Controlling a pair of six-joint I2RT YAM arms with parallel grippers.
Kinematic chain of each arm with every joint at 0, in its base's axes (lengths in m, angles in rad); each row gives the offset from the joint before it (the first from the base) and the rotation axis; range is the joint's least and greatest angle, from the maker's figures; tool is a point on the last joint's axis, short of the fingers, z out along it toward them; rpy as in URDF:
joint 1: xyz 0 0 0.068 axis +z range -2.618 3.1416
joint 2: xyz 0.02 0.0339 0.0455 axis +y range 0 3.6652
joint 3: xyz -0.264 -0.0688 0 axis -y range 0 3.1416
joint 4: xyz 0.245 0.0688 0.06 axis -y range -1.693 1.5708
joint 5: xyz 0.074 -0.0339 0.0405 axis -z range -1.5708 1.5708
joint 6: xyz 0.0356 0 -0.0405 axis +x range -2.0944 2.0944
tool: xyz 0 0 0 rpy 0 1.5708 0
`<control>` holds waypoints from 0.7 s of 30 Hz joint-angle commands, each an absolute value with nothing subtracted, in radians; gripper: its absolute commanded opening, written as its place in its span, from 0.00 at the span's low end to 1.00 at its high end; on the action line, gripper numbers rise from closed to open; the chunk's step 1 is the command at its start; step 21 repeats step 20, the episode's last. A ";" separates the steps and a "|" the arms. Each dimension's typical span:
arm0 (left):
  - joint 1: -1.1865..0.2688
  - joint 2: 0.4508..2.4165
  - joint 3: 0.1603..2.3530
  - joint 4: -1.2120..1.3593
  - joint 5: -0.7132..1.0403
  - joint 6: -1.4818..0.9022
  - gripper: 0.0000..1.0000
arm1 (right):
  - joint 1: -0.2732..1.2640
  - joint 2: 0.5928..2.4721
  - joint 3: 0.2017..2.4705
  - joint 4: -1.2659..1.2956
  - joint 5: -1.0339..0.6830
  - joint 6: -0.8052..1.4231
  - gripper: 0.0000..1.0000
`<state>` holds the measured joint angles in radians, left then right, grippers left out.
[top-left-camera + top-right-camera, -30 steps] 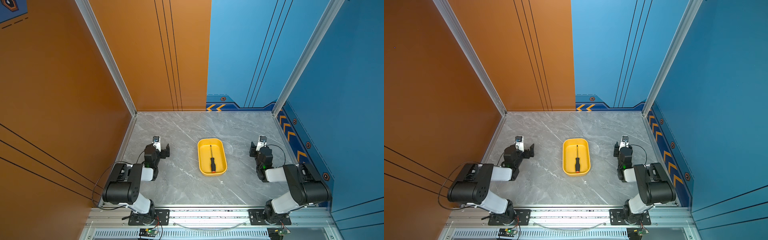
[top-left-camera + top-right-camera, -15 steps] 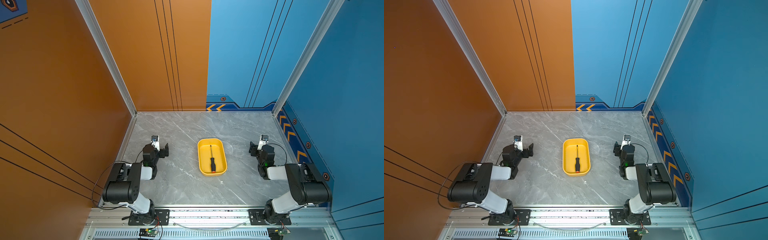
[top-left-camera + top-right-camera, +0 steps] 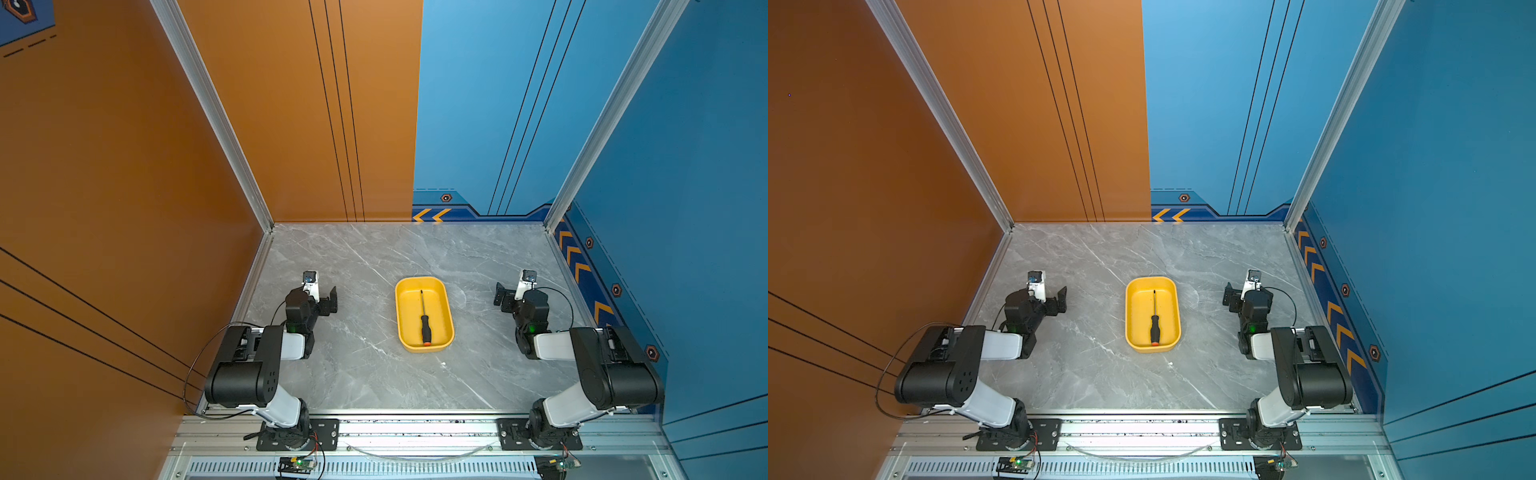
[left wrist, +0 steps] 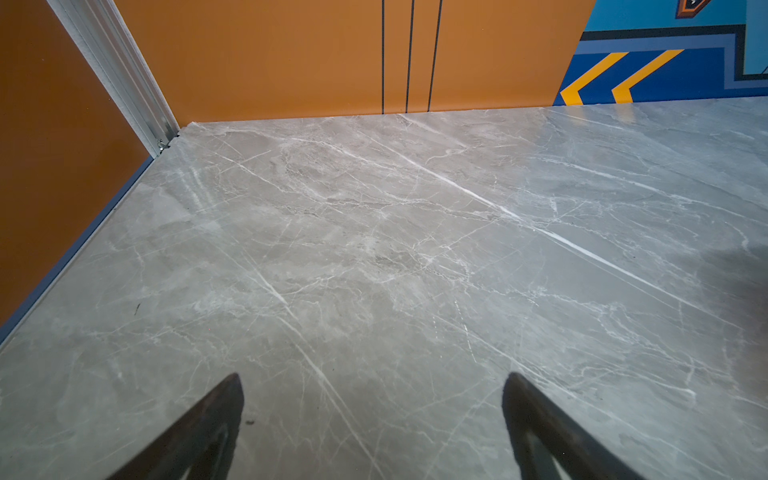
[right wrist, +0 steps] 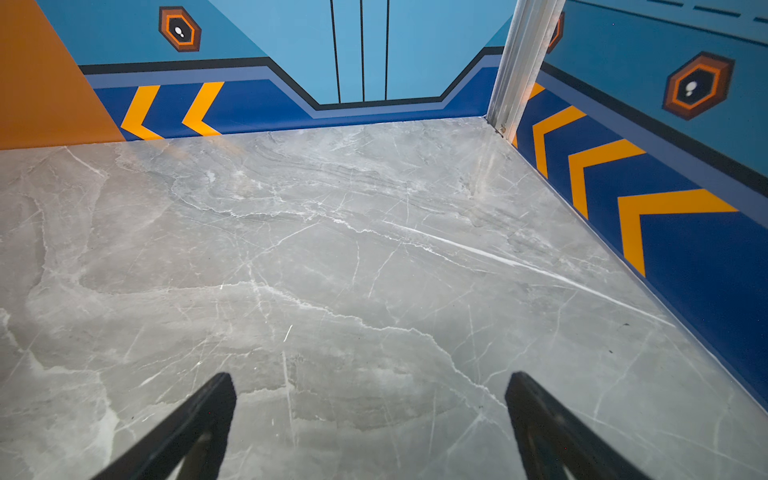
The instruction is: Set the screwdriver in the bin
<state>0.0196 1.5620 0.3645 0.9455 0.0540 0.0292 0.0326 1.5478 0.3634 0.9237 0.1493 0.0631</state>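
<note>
screwdriver (image 3: 424, 317) already lies flat inside the bin (image 3: 402, 320). left gripper (image 4: 372, 428) and right gripper (image 5: 370, 428), either side of the bin, are both spread open, empty. best move: stay clear.

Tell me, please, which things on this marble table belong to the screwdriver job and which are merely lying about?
Belonging to the job:
- screwdriver, lying inside the bin, orange end toward the robot
- yellow bin, mid-table

Just lying about:
- nothing loose that I can make out; only the bare marble table and a tiny pale speck near the bin
</note>
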 commanded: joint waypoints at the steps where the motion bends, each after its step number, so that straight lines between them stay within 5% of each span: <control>1: 0.020 1.566 0.375 0.934 0.060 0.017 0.98 | 0.037 1.546 0.372 0.911 0.151 0.060 1.00; 21: 0.012 1.566 0.377 0.933 0.031 0.017 0.98 | 0.037 1.546 0.373 0.911 0.153 0.061 1.00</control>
